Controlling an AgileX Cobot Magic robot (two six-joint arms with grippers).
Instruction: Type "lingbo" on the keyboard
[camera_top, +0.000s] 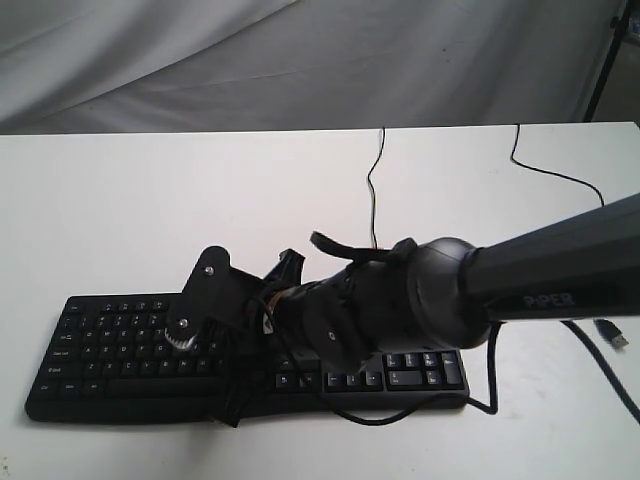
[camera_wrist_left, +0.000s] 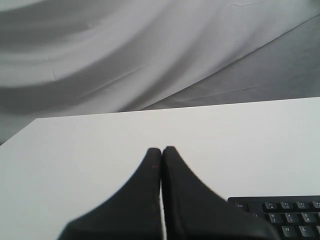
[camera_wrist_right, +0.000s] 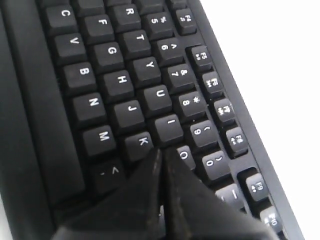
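1. right gripper (camera_wrist_right: 162, 151) has its fingers squeezed together into one point, probably so it pokes one key at a time; the tip sits between the K key (camera_wrist_right: 142, 141) and O key (camera_wrist_right: 184, 155)
2. left gripper (camera_wrist_left: 161, 149) is pinched together too, parked over bare table (camera_top: 150, 200), I'd guess to keep out of the way; the keyboard (camera_top: 100, 350) lies across the lower part of the exterior view
3. no containers in view

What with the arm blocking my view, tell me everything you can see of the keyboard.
The keyboard is wide, flat and black, plastic-looking, with white legends and a number pad. It lies flat on the white table. The right arm hides its middle. The right gripper, jaws shut, points at the keys by K, I and O; whether it presses one cannot be told. A thin black cable runs off behind it.
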